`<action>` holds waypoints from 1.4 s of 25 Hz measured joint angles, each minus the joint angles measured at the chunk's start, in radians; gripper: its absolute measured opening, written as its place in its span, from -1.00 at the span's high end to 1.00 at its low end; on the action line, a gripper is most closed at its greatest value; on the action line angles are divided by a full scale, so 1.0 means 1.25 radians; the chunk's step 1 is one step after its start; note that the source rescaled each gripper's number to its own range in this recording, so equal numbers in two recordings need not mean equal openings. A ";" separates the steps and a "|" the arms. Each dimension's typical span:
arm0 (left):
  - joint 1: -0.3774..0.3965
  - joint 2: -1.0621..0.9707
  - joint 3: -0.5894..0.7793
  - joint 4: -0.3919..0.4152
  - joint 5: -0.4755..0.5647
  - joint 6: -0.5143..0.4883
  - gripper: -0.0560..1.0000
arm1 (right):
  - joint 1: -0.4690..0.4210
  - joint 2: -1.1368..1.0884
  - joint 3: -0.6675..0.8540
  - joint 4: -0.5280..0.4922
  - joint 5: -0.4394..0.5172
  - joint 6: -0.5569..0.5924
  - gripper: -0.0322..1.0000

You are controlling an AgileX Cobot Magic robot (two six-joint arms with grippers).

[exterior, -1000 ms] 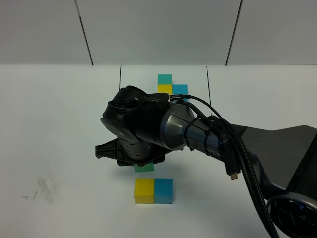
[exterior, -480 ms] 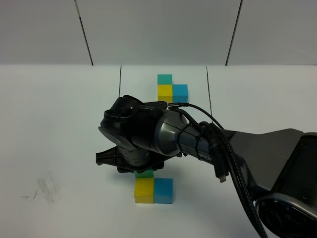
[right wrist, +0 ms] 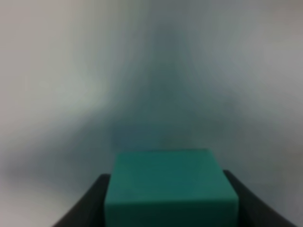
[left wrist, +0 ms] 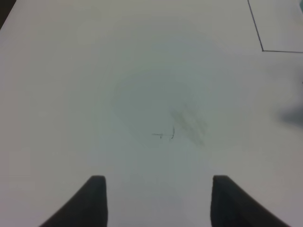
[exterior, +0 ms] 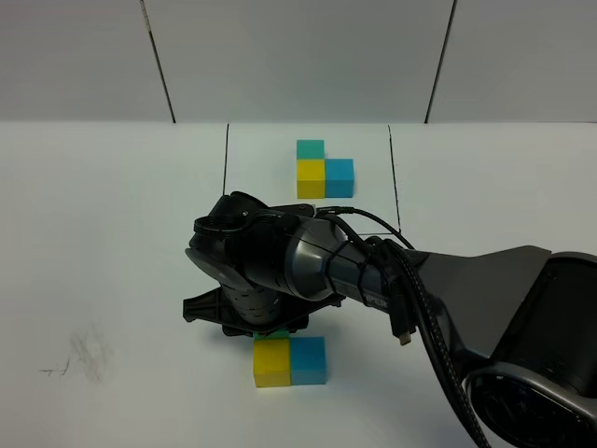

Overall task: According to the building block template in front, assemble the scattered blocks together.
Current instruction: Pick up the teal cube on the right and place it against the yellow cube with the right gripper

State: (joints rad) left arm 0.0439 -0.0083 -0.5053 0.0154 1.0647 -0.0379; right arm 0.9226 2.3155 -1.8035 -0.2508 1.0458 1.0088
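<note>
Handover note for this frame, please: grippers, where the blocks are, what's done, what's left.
Right gripper: shut on the green cube, low just behind the yellow cube.
Left gripper: holds nothing, over bare table.
Done: yellow and blue cube sit joined side by side, matching the template.
Left: seat green against yellow's far side, release, withdraw.

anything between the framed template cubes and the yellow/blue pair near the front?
Yes: the right gripper holding the teal-green matte cube, with its black arm, seen in the exterior high view.
</note>
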 joint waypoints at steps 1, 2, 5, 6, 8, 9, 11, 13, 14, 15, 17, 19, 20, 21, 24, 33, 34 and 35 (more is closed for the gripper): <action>0.000 0.000 0.000 0.000 0.000 0.000 0.70 | 0.000 0.000 0.000 0.000 0.000 0.000 0.58; 0.000 0.000 0.000 0.000 0.000 0.000 0.70 | 0.000 0.001 0.000 0.000 0.000 0.001 0.58; 0.000 0.000 0.000 0.002 0.000 0.000 0.70 | 0.000 0.008 0.000 0.000 -0.005 0.004 0.58; 0.000 0.000 0.000 0.004 0.000 0.000 0.70 | 0.000 0.012 0.000 0.000 -0.006 0.004 0.58; 0.000 0.000 0.000 0.011 0.000 0.000 0.70 | 0.000 0.022 0.000 0.001 -0.009 0.005 0.58; 0.000 0.000 0.000 0.012 0.000 0.000 0.70 | 0.000 0.024 0.000 0.001 -0.010 0.005 0.58; 0.000 0.000 0.000 0.014 0.000 0.000 0.70 | 0.000 0.027 0.000 0.003 -0.011 0.005 0.58; 0.000 0.000 0.000 0.015 0.000 -0.001 0.70 | 0.000 0.027 0.000 0.003 -0.012 0.005 0.58; 0.000 0.000 0.000 0.015 -0.001 -0.001 0.70 | 0.000 0.027 0.000 0.003 -0.012 0.005 0.58; 0.000 0.000 0.000 0.015 -0.001 -0.001 0.70 | 0.000 0.027 0.000 0.003 -0.012 0.005 0.58; 0.000 0.000 0.000 0.016 0.000 -0.001 0.70 | 0.000 0.027 0.000 0.003 -0.013 0.005 0.58; 0.000 0.000 0.000 0.017 0.000 -0.001 0.70 | 0.000 0.027 0.000 0.003 -0.013 0.005 0.58; 0.000 0.000 0.000 0.017 0.000 -0.001 0.70 | 0.000 0.027 0.000 0.003 -0.013 0.005 0.58; 0.000 0.000 0.000 0.017 0.000 -0.001 0.70 | 0.000 0.027 0.000 0.003 -0.015 0.005 0.58; 0.000 0.000 0.000 0.017 0.000 -0.001 0.70 | 0.000 0.027 0.000 0.011 -0.018 0.005 0.58; 0.000 0.000 0.000 0.017 0.000 -0.001 0.70 | 0.000 0.027 -0.001 0.017 -0.019 0.044 0.58; 0.000 0.000 0.000 0.017 0.000 -0.001 0.70 | 0.000 0.027 -0.001 0.017 -0.019 0.050 0.58; 0.000 0.000 0.000 0.017 0.000 -0.001 0.70 | 0.000 0.027 -0.001 0.018 -0.018 0.054 0.58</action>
State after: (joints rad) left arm 0.0439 -0.0083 -0.5053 0.0368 1.0648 -0.0388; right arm 0.9226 2.3495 -1.8045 -0.2287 1.0235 1.0761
